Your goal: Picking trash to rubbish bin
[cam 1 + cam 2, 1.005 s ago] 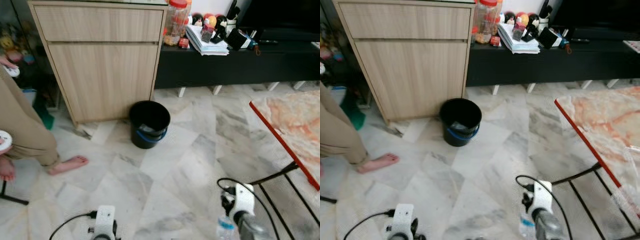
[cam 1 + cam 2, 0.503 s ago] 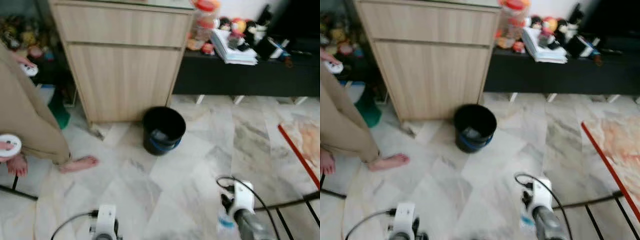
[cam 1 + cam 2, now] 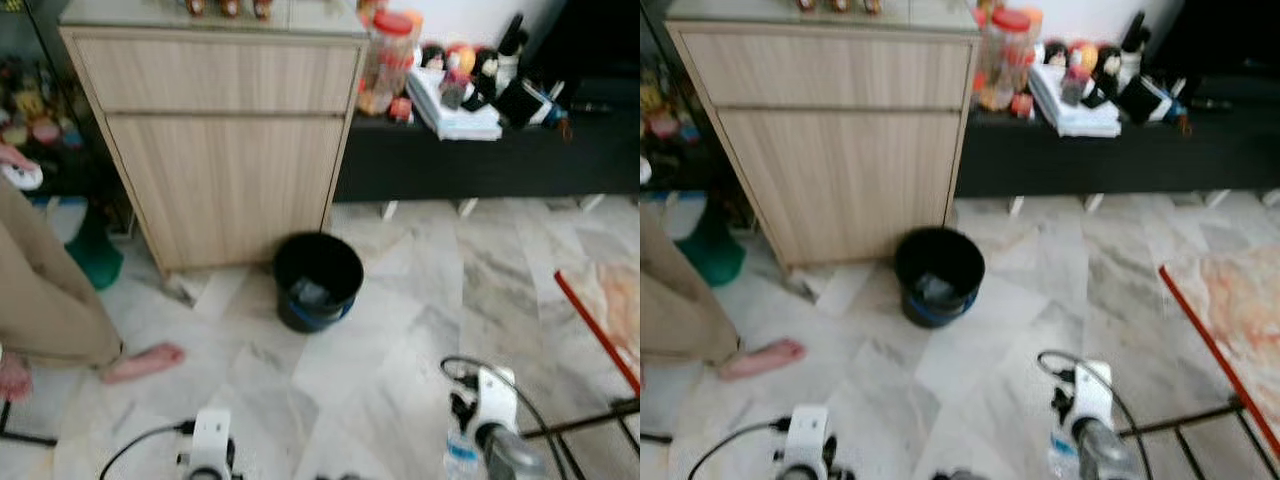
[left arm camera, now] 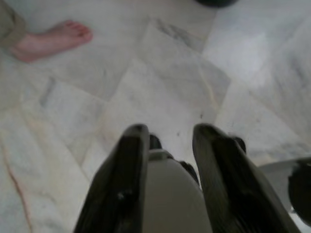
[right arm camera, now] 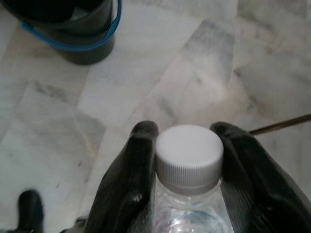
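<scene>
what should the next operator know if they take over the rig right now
Right gripper: jaws shut on a clear bottle with a white cap, held low at the robot's right.
Left gripper: jaws open, holding nothing, low over the marble floor.
Bin: black, on the floor ahead, in front of the wooden cabinet; something already lies inside.
A person's bare foot is on the floor to the left of the bin.
Done: bottle picked up.
Left: get the bottle over the bin and drop it in, keeping clear of the foot.
</scene>
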Available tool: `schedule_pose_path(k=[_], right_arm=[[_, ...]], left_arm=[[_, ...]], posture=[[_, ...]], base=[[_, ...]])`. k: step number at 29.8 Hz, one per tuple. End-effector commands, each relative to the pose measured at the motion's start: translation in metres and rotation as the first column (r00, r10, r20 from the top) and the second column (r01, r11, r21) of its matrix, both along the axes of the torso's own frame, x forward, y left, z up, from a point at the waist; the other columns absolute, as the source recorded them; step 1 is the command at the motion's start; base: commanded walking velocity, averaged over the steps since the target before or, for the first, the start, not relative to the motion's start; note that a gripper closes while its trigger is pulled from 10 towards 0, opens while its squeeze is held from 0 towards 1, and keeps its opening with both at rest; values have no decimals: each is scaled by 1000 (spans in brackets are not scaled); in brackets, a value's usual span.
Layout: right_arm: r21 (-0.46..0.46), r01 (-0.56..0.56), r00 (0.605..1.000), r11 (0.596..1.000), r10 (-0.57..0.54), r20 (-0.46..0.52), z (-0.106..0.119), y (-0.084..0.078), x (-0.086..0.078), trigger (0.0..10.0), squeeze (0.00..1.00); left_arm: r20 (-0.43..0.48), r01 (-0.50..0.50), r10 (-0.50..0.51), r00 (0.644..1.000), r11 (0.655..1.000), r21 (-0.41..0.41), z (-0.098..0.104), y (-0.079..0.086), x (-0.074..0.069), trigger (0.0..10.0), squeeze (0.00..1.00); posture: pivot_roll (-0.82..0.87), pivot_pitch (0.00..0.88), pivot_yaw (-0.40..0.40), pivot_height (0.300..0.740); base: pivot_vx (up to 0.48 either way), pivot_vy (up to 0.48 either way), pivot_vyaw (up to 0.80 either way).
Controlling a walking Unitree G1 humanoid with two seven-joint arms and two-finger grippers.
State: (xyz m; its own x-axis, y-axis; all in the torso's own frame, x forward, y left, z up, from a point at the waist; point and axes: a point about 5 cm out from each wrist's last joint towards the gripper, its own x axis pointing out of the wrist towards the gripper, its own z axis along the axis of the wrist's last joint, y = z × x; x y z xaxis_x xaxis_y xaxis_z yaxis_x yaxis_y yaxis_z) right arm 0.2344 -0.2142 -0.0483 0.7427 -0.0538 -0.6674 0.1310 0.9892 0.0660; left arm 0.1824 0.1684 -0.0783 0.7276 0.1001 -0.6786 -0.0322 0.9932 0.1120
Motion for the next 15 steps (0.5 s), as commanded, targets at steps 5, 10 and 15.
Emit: schedule_pose_path(k=[5,10,15], right_arm=[[-30,28,1000,999,-28,-11,0,-15,-6,10000,0],[-32,30,999,999,-31,-14,0,-16,-6,10000,0],[-31,29,999,999,-29,-17,-1,-16,-7,10000,0]], left_arm=[[-120,3,-4,993,1000,-9,-15,-5,-29,10000,0],[-120,8,-9,993,1000,-10,-15,-6,-29,10000,0],[-120,9,-10,993,1000,-10,-15,-6,-29,10000,0]], posture=[[76,209,-194,740],[76,207,-192,740],[79,203,-192,740]], base=[[340,0,0],[338,0,0],[340,0,0]])
